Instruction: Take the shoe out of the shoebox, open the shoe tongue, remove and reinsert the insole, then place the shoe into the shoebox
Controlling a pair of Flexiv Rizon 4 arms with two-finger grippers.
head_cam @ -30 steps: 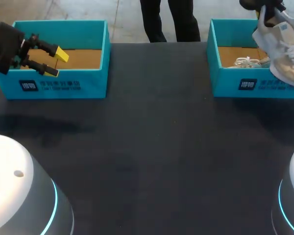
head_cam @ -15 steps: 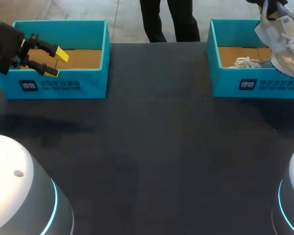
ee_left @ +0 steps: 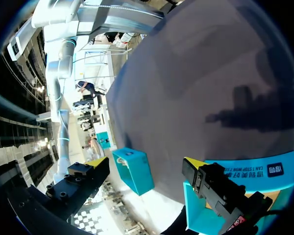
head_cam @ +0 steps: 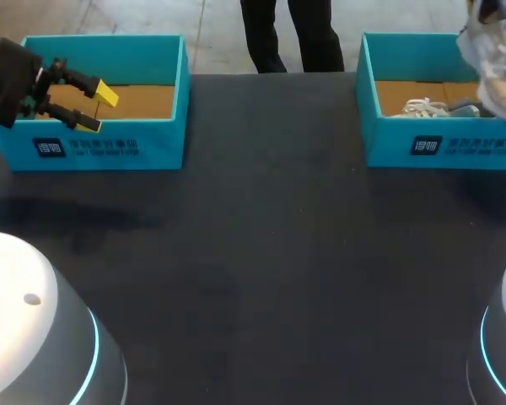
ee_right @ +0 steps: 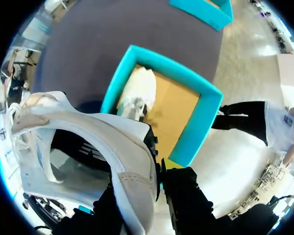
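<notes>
Had shoe (head_cam: pixel 499 67) clamped at collar in right gripper (ee_right: pixel 152 186), upper right of head view, above right shoebox (head_cam: pixel 388 126). Held left gripper (head_cam: pixel 97 108) spread open, empty, over left box (head_cam: pixel 152 143), upper left. Judged removal, tongue, insole done; return not yet done.

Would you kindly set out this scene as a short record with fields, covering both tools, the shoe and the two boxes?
left tool: open, holding nothing, over the left shoebox
right tool: shut on the shoe at its collar
shoe: white, held up over the right shoebox
right shoebox: a second shoe lies inside
left shoebox: brown cardboard floor showing
stage: shoe out of its box, not set down
</notes>
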